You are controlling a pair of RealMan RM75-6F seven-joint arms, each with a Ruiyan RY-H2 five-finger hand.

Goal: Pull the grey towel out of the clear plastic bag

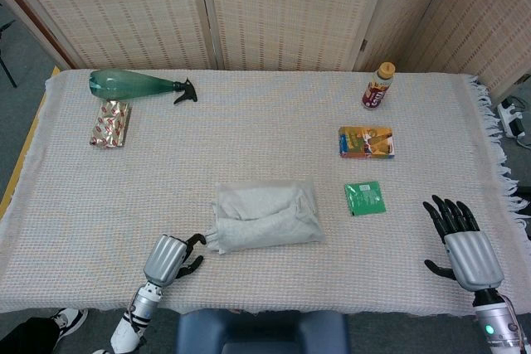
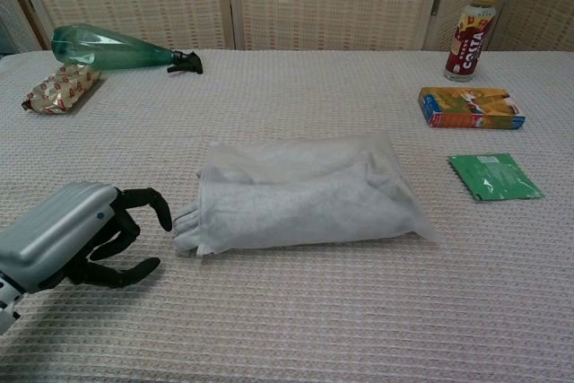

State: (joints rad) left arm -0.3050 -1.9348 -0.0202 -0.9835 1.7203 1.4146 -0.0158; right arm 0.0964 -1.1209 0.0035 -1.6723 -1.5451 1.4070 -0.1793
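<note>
The grey towel lies folded inside the clear plastic bag at the middle of the table. A bit of towel pokes out of the bag's left end. My left hand hovers just left of that end, fingers curled and apart, holding nothing, its fingertips a short gap from the towel. My right hand rests over the table's front right part with fingers spread, well clear of the bag. It appears only in the head view.
A green spray bottle and a foil snack pack lie at the back left. A drink bottle, an orange box and a green sachet sit to the right of the bag.
</note>
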